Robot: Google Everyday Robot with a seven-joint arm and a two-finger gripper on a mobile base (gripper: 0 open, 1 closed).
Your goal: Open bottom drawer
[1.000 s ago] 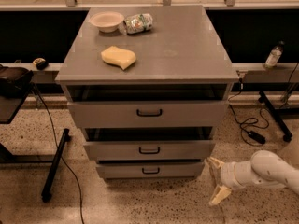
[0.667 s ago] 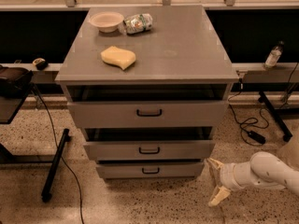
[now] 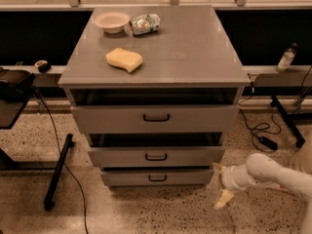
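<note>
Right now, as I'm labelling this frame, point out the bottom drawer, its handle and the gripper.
bottom drawer [image 3: 187,178]: camera view, right part of its front panel.
handle [image 3: 157,178]: camera view, middle of the black loop.
gripper [image 3: 217,185]: camera view, between its fingertips, right of the drawer.

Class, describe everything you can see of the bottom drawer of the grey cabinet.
The bottom drawer is the lowest and slimmest of three. It has a plain grey matte front panel with a small black loop handle at its centre. It sits level just above the speckled floor, under the middle drawer, with a dark gap above. Its inside is hidden. The robot's claw, open, hangs close beside its right end; contact cannot be told.
</note>
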